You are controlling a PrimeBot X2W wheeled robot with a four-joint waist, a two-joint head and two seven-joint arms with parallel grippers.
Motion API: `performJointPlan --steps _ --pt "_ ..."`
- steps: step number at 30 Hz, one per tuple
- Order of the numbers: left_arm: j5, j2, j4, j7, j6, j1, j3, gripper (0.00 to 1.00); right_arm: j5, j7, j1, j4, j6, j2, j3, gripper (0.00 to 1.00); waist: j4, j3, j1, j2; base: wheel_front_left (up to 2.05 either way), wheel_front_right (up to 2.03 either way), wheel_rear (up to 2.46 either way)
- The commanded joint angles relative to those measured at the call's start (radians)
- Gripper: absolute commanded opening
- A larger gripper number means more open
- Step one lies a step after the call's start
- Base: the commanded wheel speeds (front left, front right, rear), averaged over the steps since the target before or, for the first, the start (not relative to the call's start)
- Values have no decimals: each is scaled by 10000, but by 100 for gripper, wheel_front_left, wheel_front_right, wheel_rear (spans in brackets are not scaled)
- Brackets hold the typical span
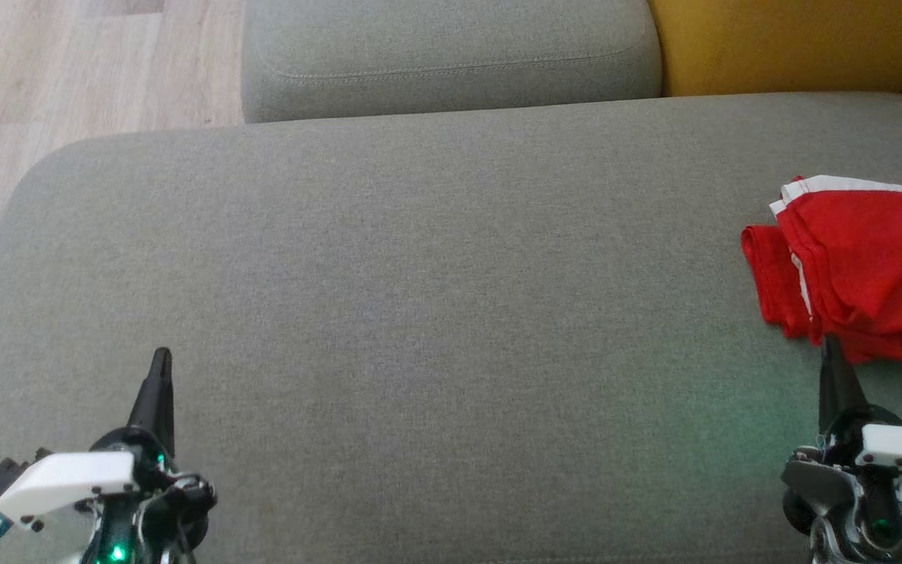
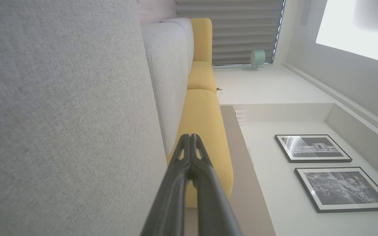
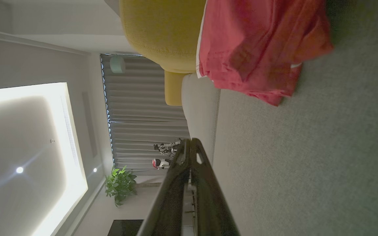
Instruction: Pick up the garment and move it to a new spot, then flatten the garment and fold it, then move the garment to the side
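Right now both pairs are clenched on nothing: my right fingers [image 1: 835,384] at lower right, my left fingers [image 1: 155,399] at lower left. The red garment [image 1: 866,266] lies folded on the grey sofa cushion [image 1: 420,313] at the frame's right edge, just above the right tips. The left arm is well apart, so I judge the right arm nearer.

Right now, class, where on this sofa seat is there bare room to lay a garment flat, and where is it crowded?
Free: the grey seat from its left edge across to the red garment, between the back cushion and the left hand. Crowded: the right end, where the garment lies beyond the right hand.
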Motion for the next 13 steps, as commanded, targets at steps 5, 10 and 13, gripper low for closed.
performJointPlan --steps 5,10,13 --pt "-410 119 -255 167 -102 -672 442 0 637 156 -522 -418 -7 -54 158 0 6 1 0 -1 0 0 0" --pt "-400 110 -255 177 -102 -673 454 0 637 156 -522 -418 -7 -54 158 0 6 1 0 -1 0 0 0" --pt "-392 104 -255 184 -102 -674 463 0 637 156 -522 -418 -7 -54 158 0 6 1 0 -1 0 0 0"
